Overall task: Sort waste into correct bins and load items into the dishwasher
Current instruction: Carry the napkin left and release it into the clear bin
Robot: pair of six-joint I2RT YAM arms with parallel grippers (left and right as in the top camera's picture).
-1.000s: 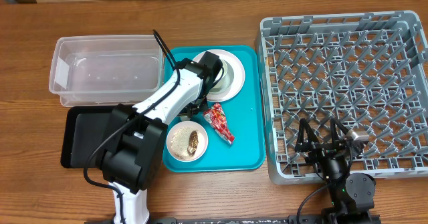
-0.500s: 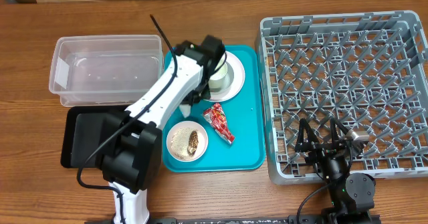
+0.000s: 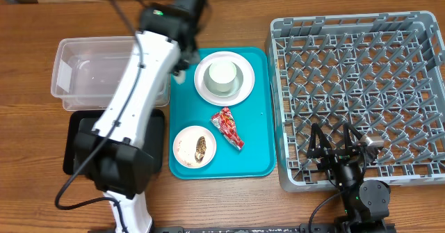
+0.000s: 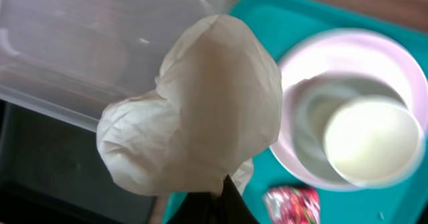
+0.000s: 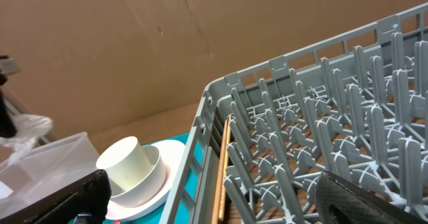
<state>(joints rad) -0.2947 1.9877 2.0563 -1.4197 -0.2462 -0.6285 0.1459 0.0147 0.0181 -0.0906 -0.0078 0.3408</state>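
Left wrist view: crumpled napkin (image 4: 190, 110) hangs over clear tub (image 4: 80, 43) rim.
Left gripper (image 4: 215, 190): jaws pinching napkin.
Right gripper (image 3: 332, 141): jaws spread, over dish rack (image 3: 348, 21).
Next: carry fully inside rim, then release.

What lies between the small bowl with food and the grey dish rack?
The red snack wrapper lies there on the teal tray, nearer the small bowl than the dish rack. The overhead view shows it.

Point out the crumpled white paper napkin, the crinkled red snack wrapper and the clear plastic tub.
crumpled white paper napkin (image 4: 194, 110): left wrist view, its middle.
crinkled red snack wrapper (image 3: 228, 127): overhead view, its middle.
clear plastic tub (image 3: 97, 80): overhead view, bare floor.
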